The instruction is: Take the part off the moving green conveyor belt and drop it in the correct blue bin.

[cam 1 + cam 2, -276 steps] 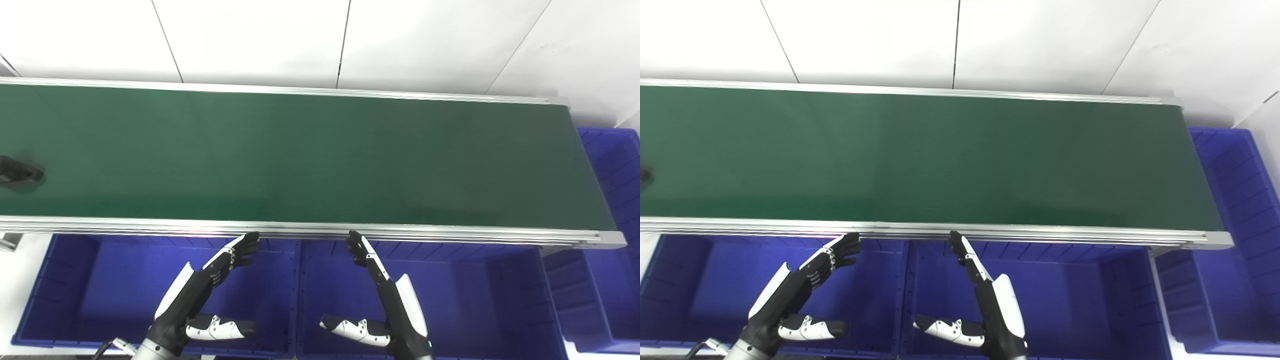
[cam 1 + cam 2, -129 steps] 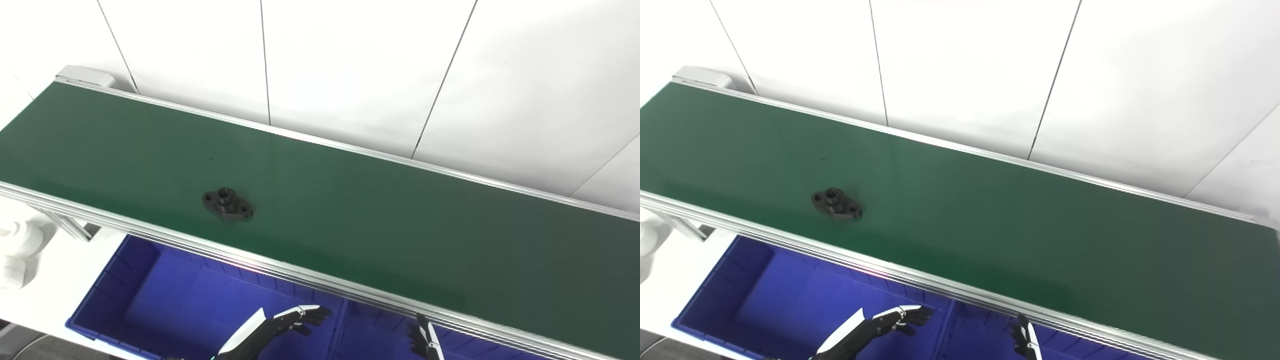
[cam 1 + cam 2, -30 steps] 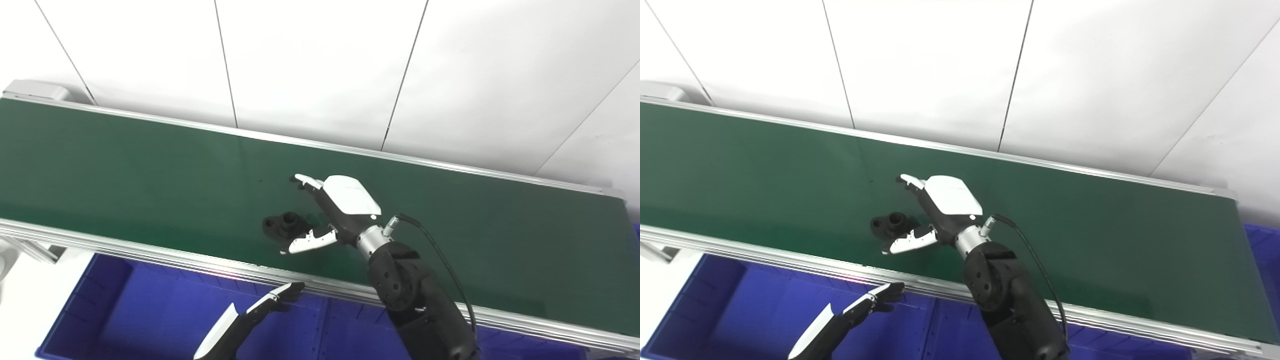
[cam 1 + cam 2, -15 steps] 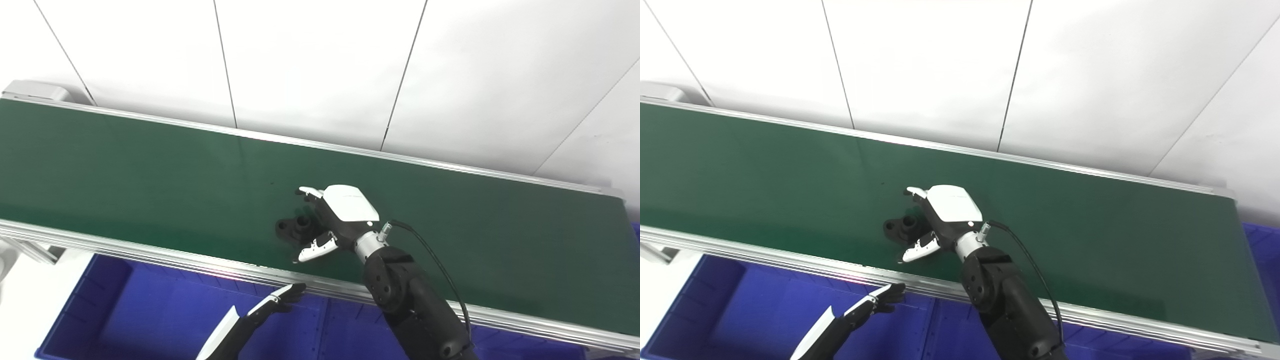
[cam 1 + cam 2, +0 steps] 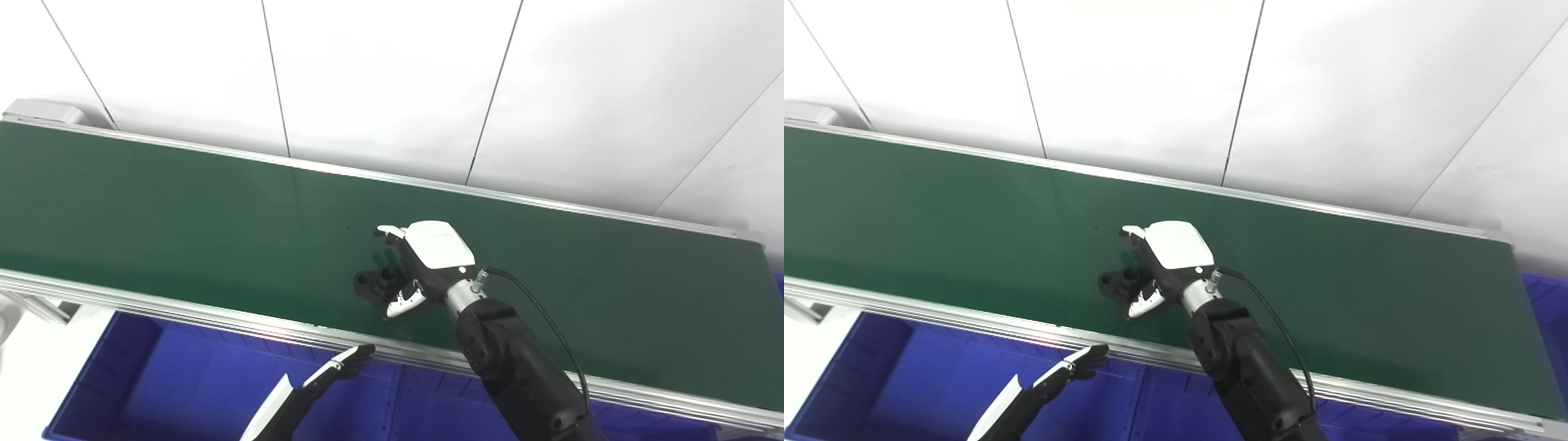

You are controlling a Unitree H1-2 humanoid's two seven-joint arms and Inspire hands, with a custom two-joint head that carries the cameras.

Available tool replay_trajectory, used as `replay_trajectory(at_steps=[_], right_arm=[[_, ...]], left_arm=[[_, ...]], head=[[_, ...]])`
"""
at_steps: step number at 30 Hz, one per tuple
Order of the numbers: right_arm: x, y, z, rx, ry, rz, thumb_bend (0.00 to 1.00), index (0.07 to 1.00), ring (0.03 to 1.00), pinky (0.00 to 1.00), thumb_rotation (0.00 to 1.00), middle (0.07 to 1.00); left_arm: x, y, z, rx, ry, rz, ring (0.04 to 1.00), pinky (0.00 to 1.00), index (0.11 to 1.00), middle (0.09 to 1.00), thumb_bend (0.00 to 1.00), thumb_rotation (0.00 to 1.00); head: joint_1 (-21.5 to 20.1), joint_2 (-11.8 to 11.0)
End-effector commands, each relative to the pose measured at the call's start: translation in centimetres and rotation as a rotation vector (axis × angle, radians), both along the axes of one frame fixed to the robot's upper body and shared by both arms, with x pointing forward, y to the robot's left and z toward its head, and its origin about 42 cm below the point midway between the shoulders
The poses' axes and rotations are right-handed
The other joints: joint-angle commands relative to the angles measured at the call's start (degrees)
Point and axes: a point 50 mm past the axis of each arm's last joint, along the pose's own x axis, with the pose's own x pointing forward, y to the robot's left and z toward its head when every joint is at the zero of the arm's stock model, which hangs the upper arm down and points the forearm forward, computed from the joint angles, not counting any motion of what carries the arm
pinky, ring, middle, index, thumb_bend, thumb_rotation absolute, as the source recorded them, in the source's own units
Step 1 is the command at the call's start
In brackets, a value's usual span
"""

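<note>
A black flanged part [image 5: 369, 283] with a raised hub lies on the green conveyor belt [image 5: 153, 208], near its front edge. My right hand [image 5: 429, 257] reaches over the belt and is closed around the part's right end, thumb on the near side and fingers on the far side. The part still rests on the belt and its right end is hidden under the hand. It also shows in the right eye view [image 5: 1115, 282]. My left hand [image 5: 324, 376] is open and empty, low over a blue bin [image 5: 153, 380] in front of the belt.
The belt's aluminium front rail [image 5: 184, 309] runs between the belt and the bins. A second blue bin [image 5: 429, 410] adjoins the first on the right. A white panelled wall stands behind the belt.
The part rode the belt to the right. My right hand followed it, and its thumb and fingers closed in around the part's right end. The left hand stayed in place.
</note>
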Motion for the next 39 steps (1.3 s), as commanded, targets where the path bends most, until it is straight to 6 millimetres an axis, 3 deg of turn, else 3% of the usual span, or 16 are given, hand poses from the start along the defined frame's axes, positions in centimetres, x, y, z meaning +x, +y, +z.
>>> replay_trajectory(at_steps=[1,2,4,24,32,39], right_arm=[[-0.7,0.0,-0.7,-0.036,0.031,0.055,0.56,0.69,0.28,0.22,0.0,0.476],[-0.9,0.0,-0.8,-0.043,0.038,0.063,0.54,0.595,0.26,0.2,0.0,0.473],[-1.2,-0.1,-0.9,-0.064,0.051,0.072,0.53,0.507,0.208,0.14,0.0,0.47],[-3.1,-0.1,-0.9,-0.102,0.02,0.114,0.53,0.484,0.162,0.1,0.0,0.469],[-4.1,-1.3,3.3,0.043,-0.032,0.052,0.53,0.492,0.194,0.13,0.0,0.469],[-5.4,-4.8,8.5,0.19,-0.083,-0.04,0.53,0.492,0.176,0.12,0.0,0.469]], left_arm=[[-0.4,0.0,0.8,-0.032,-0.035,-0.002,0.884,0.84,0.91,0.905,0.78,0.55],[-0.4,0.0,0.9,-0.035,-0.033,-0.002,0.885,0.85,0.911,0.906,0.79,0.55],[-0.5,0.0,1.0,-0.034,-0.037,0.001,0.888,0.85,0.912,0.908,0.78,0.55],[-0.4,0.1,1.6,-0.04,-0.052,0.006,0.88,0.84,0.909,0.902,0.78,0.56],[-0.7,0.1,1.8,-0.044,-0.048,0.001,0.885,0.85,0.911,0.904,0.78,0.55],[-0.8,0.3,1.9,-0.049,-0.04,-0.001,0.885,0.85,0.91,0.901,0.77,0.54]], head=[[0.05,0.29],[0.07,0.4],[0.07,0.4],[-0.23,1.82],[-0.55,2.56],[-1.12,3.28]])
